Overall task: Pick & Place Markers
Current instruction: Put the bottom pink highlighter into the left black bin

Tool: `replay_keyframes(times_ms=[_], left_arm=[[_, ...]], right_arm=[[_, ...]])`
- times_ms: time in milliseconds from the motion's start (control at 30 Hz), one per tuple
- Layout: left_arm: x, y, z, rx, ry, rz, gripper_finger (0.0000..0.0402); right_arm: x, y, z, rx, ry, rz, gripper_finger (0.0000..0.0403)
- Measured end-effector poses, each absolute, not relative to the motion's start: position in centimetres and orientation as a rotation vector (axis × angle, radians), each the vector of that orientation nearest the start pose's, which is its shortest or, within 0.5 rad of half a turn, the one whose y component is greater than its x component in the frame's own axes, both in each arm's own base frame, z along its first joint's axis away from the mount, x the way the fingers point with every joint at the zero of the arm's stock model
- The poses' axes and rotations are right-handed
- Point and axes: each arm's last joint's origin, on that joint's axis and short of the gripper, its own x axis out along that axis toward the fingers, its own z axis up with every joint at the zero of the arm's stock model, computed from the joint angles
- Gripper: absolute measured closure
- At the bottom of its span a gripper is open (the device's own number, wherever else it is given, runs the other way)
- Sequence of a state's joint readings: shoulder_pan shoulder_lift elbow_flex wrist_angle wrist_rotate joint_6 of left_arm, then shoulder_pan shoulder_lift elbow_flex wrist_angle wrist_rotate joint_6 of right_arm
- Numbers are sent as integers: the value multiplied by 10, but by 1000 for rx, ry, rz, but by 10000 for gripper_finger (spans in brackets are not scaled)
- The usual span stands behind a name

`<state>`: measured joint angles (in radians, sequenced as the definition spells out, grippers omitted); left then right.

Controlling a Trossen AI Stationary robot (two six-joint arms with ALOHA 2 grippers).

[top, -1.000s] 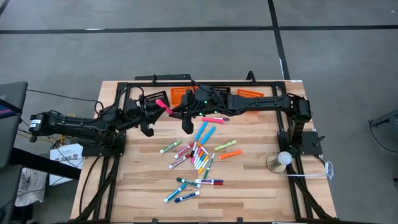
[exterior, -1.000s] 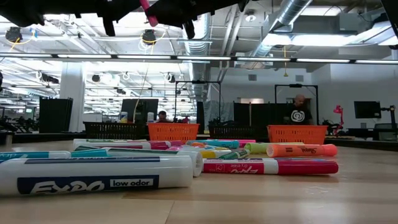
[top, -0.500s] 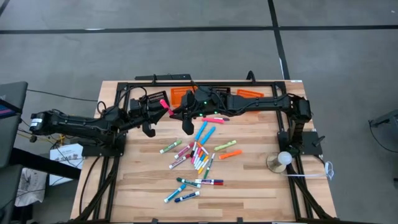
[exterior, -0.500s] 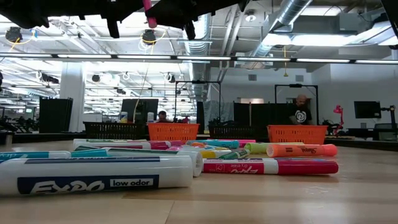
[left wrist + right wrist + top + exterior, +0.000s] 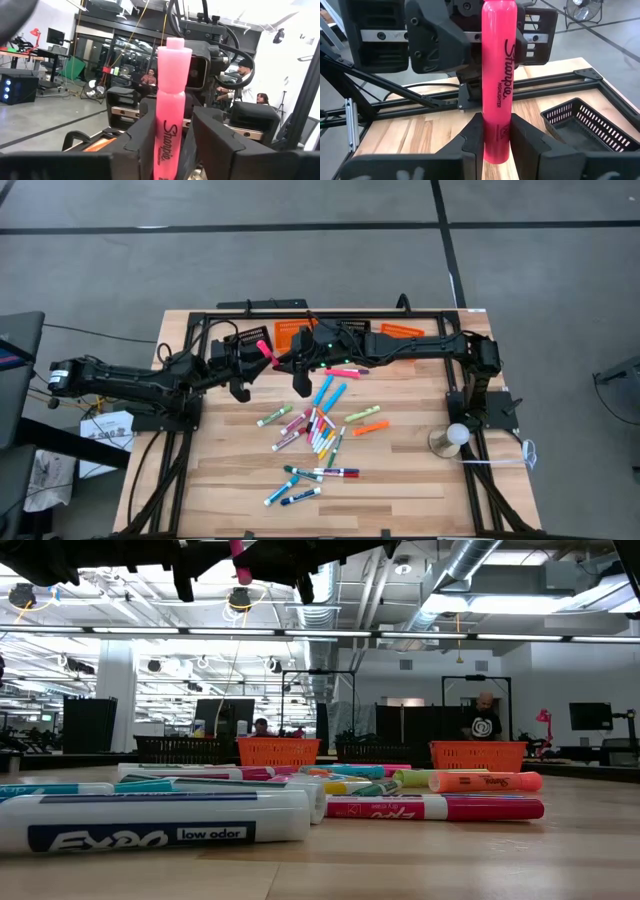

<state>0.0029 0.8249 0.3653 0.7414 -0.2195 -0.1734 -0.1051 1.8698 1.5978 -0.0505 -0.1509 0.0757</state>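
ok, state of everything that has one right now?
right gripper: shut on the pink marker, above the table.
left gripper: open, jaws around the same marker's other end, gap on one side.
pink marker: in the air, between both grippers.
loose markers: lying on the table.
black basket: upright, visible part empty.

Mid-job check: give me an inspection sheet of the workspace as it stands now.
Surface: wooden table, bare toward the near edge.
Job's things: loose markers piled mid-table; one pink marker held in the air.
Clutter: orange baskets and two black baskets along the far edge.
Grippers: right tool shut on the pink marker; left tool facing it at the marker's other end.
Cables: black bundles beside the left base.
Surroundings: a person far behind.
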Motion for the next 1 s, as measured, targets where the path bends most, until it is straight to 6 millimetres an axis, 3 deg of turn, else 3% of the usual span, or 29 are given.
replay_keyframes(times_ms=[233,667,1000], left_arm=[[179,7,269,-202,-298,196,239],[179,8,270,-219,-309,189,229],[180,11,269,-255,-307,148,252]], right_arm=[[439,-42,317,120,327,33,339],[439,-42,315,142,345,36,345],[439,-39,315,143,346,45,345]])
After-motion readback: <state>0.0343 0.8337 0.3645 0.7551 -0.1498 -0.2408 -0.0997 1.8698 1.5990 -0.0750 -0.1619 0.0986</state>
